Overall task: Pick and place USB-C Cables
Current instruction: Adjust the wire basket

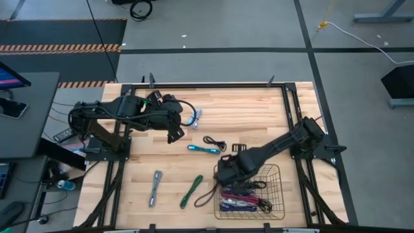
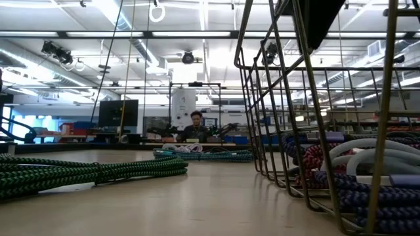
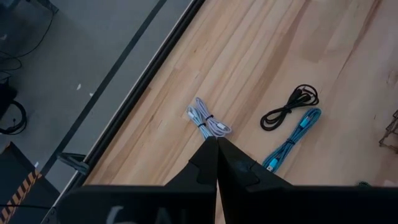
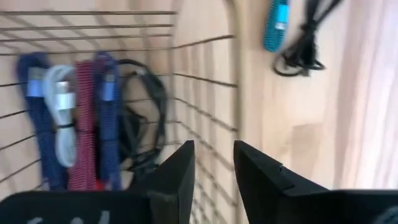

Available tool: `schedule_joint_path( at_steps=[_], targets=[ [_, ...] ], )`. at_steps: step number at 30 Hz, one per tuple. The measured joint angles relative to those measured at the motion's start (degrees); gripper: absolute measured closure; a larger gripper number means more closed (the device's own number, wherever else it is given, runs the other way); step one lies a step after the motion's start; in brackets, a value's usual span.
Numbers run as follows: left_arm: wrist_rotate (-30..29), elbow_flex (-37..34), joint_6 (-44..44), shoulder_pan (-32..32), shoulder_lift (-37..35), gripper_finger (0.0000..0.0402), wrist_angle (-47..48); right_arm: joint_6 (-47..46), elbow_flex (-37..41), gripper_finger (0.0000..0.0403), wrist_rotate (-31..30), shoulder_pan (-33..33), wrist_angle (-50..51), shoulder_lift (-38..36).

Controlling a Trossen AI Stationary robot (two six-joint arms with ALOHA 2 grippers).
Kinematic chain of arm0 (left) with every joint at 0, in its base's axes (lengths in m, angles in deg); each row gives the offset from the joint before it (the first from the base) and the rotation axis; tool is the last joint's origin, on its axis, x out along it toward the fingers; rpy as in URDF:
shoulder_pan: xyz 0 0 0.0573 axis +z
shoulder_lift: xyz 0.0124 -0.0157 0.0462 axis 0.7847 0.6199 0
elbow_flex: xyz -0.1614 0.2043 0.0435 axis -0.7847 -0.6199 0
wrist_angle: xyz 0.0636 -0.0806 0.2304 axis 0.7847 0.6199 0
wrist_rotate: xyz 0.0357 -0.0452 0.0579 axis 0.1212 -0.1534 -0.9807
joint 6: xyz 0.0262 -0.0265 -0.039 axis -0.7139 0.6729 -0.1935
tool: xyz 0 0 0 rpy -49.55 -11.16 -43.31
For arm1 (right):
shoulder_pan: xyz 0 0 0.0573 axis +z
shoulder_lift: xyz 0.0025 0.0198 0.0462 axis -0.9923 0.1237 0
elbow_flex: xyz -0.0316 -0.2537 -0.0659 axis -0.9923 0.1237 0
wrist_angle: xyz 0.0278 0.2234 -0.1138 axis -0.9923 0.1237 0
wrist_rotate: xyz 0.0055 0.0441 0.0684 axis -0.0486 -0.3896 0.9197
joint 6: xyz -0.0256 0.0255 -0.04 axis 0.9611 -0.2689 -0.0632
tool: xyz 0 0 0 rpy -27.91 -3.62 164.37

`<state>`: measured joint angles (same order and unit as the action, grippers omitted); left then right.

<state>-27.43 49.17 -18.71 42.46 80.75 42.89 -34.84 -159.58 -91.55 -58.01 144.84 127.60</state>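
Several USB-C cables lie in the brass-coloured wire basket (image 1: 275,175): blue, white, red and black bundles (image 4: 74,118). My right gripper (image 4: 214,149) hangs open over the basket's left wall (image 1: 223,173), with nothing between its fingers. Loose on the wood lie a silver-blue cable (image 3: 208,121), a black one (image 3: 289,109), a teal one (image 3: 292,143), a grey one (image 1: 155,188) and a green one (image 1: 191,191). A dark cable (image 1: 207,194) loop hangs from my right gripper by the basket's left side. My left gripper (image 3: 216,146) waits shut above the table's far left part (image 1: 174,133).
A small black part of my right gripper shows just beyond the basket. A black frame rail (image 1: 213,85) runs along the table's far edge. In the low view a person (image 2: 195,124) sits far back in the room. Bare wood lies between the grey cable and the left arm.
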Motion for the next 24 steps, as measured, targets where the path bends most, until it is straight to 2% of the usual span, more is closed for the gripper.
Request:
schedule_joint_path(
  at_steps=[6, 12, 24],
  targets=[
    [0.0, 0.0, -0.1, 0.0, 0.0, 0.0397, 0.4, 3.2, 2.1, 0.0263, -1.4, -3.1, -0.1, 0.0],
    [0.0, 0.0, -0.1, 0.0, 0.0, 0.0397, 0.7, 5.4, 2.1, 0.0258, 0.3, -5.2, -2.6, 0.0],
    [0.0, 0.0, -1.4, 0.0, 0.0, 0.0397, 0.8, 5.6, 2.5, 0.0258, 2.6, -5.4, -6.1, 0.2]
  ],
)
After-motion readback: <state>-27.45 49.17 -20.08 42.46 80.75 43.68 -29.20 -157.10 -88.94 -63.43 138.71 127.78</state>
